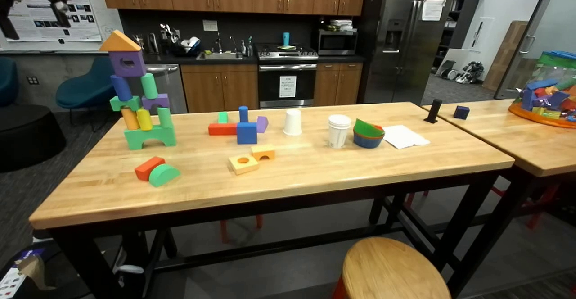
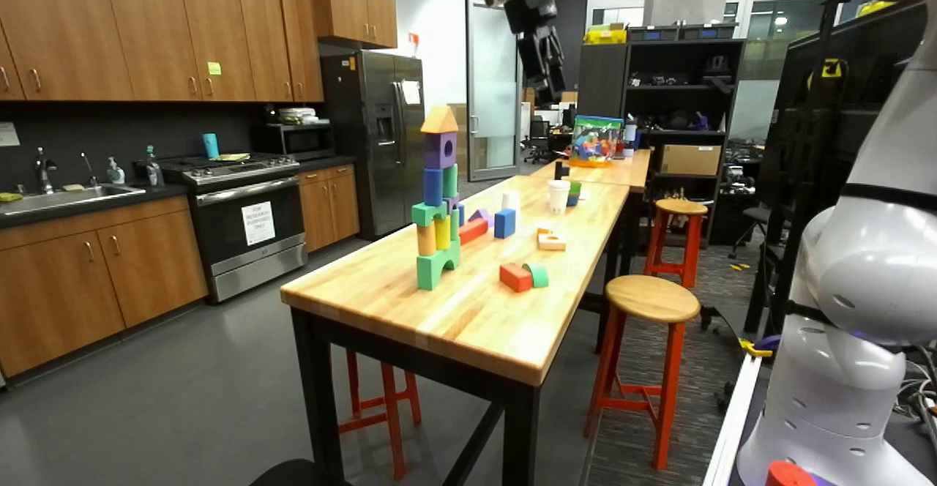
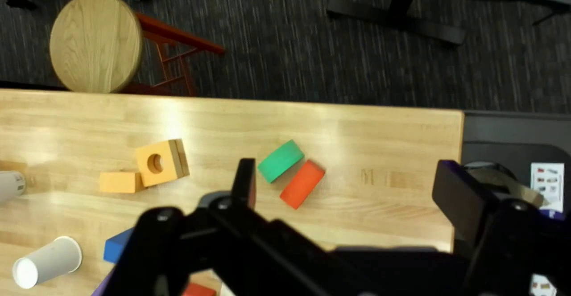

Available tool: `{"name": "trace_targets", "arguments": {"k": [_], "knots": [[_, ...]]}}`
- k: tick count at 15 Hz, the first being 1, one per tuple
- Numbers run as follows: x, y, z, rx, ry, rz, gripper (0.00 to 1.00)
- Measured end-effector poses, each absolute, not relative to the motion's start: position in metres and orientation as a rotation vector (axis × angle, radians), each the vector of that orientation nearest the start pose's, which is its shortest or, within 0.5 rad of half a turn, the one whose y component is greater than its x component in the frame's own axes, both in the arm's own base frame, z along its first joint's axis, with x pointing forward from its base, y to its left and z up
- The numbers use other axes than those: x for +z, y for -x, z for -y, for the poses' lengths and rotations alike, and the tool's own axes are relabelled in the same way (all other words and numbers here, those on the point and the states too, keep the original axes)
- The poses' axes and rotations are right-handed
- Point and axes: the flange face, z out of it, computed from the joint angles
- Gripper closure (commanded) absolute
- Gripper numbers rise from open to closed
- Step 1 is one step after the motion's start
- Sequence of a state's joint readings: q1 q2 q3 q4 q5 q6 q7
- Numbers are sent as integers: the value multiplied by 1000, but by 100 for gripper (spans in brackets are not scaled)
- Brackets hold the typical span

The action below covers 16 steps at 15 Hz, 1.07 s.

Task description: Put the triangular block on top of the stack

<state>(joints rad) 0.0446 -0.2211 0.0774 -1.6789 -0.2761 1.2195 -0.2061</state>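
Note:
The triangular block, an orange wedge, sits point-up on top of the stack in both exterior views (image 1: 119, 42) (image 2: 440, 121). It rests on the purple cube. The stack (image 1: 144, 120) stands upright near one end of the wooden table, with green, blue, yellow and orange pieces below; it shows again in an exterior view (image 2: 433, 187). My gripper (image 1: 37, 28) is high above the table, apart from the stack. It also shows in an exterior view (image 2: 554, 91). In the wrist view the gripper (image 3: 345, 166) has its fingers wide apart with nothing between them. Neither the triangular block nor the stack shows there.
A flat red block (image 3: 302, 184) and a green half-round block (image 3: 280, 161) lie on the table near the stack. Yellow blocks (image 1: 244, 164), a blue block (image 1: 247, 133), white cups (image 1: 293, 122) and bowls (image 1: 368, 140) stand farther along. A stool (image 2: 651, 298) stands beside the table.

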Motion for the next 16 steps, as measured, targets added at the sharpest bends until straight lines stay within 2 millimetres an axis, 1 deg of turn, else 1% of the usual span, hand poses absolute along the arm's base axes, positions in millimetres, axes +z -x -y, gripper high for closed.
{"name": "trace_targets", "arguments": {"k": [2,4,6,7,9,11,12,13,14,16], "knots": [[656,-414,-26,476,3349,503,0],[645,-388,-30,476,3335,529,0],[629,-368,-33,459,3316,480,0],[618,-361,-33,445,3309,415,0],[591,-354,-29,417,3268,257,0],[562,-355,-19,373,3245,93,0],[549,-357,-15,343,3246,38,0],[537,-359,-12,325,3248,17,0],[527,-359,-11,332,3247,53,0],[521,-359,-13,345,3245,102,0]]}}
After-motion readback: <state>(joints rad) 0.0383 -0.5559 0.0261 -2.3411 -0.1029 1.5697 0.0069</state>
